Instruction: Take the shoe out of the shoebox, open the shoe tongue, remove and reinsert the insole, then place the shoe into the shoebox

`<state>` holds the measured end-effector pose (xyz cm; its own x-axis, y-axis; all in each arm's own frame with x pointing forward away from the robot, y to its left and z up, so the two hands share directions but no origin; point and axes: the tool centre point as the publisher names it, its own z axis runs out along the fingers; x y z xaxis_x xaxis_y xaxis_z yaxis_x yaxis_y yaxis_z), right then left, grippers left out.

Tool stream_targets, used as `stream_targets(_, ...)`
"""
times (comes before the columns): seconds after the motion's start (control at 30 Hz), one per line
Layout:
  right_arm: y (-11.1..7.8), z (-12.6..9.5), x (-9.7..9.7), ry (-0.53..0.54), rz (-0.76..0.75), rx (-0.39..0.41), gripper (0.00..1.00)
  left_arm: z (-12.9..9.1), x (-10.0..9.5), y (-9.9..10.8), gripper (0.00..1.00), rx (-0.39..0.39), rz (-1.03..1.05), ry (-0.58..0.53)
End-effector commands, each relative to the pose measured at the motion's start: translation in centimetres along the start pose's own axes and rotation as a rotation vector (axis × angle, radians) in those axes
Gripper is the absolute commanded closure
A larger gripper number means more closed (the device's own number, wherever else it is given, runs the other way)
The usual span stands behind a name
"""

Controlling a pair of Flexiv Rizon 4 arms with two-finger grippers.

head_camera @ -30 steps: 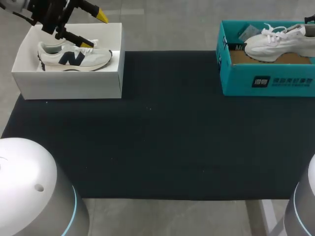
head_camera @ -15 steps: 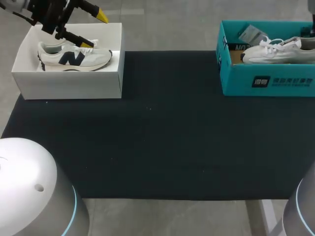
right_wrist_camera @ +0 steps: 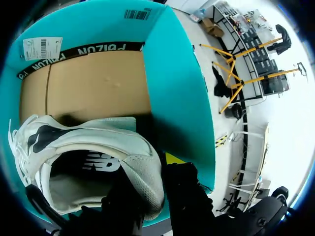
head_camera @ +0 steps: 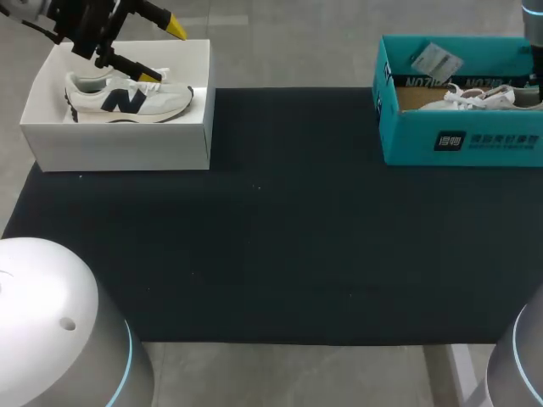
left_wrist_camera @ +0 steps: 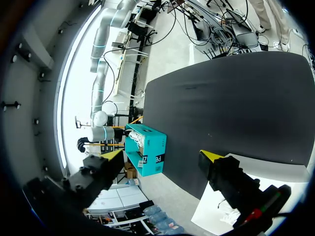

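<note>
A white shoe [head_camera: 475,97] lies low inside the teal shoebox [head_camera: 462,140] at the table's far right; only its laces and upper edge show over the wall. In the right wrist view my right gripper [right_wrist_camera: 149,171] is shut on the heel collar of this white shoe [right_wrist_camera: 88,147], one finger inside and one outside, above the teal shoebox's brown floor [right_wrist_camera: 93,83]. My left gripper [head_camera: 163,52] hangs open over a white shoebox [head_camera: 127,144] holding a white shoe with a navy letter [head_camera: 127,99]. In its own view the left gripper [left_wrist_camera: 162,155] holds nothing.
A black mat [head_camera: 271,220] covers the table between the two boxes. A paper tag [head_camera: 436,59] rests against the teal box's back wall. My right arm [head_camera: 532,17] enters at the far right corner.
My right gripper has lowered the white shoe from above the teal box's rim down into the box. The left arm has stayed still.
</note>
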<state>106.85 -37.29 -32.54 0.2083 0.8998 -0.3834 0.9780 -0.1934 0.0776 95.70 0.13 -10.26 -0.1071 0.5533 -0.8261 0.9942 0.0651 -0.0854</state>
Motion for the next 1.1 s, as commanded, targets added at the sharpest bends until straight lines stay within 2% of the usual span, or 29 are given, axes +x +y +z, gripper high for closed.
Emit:
stream_targets(0.03,0.4,1.3,0.4,-0.004,0.002,0.021,1.0,0.0,0.0,0.1,0.0,0.001,0.0,0.004)
stream_targets(0.47,0.1,4.0,1.2,-0.01,0.009,0.06,1.0,0.0,0.0,0.1,0.0,0.001,0.0,0.004)
stream_targets(0.5,0.1,4.1,1.2,-0.013,0.011,0.06,0.98,0.0,0.0,0.1,0.0,0.001,0.0,0.004)
stream_targets(0.6,0.0,4.0,1.0,-0.018,0.02,0.056,0.77,0.0,0.0,0.1,0.0,0.001,0.0,0.004)
stream_targets(0.63,0.0,3.9,0.9,-0.019,0.022,0.056,0.65,0.0,0.0,0.1,0.0,0.001,0.0,0.004)
stream_targets(0.67,0.0,3.7,0.7,-0.022,0.027,0.052,0.51,0.0,0.0,0.1,0.0,0.001,0.0,0.004)
stream_targets(0.7,0.1,3.5,0.6,-0.025,0.027,0.051,0.13,0.0,0.0,0.1,0.0,0.001,0.0,0.004)
stream_targets(0.73,0.1,3.2,0.5,-0.025,0.029,0.045,0.0,0.0,0.0,0.1,0.0,0.001,0.0,0.004)
stream_targets(0.87,0.0,1.3,0.5,-0.016,0.047,0.014,0.0,0.0,0.0,0.1,0.0,0.001,0.0,0.004)
stream_targets(1.1,-0.2,-4.1,1.2,-0.001,0.024,-0.075,0.0,0.0,0.0,0.1,0.0,0.001,0.0,0.004)
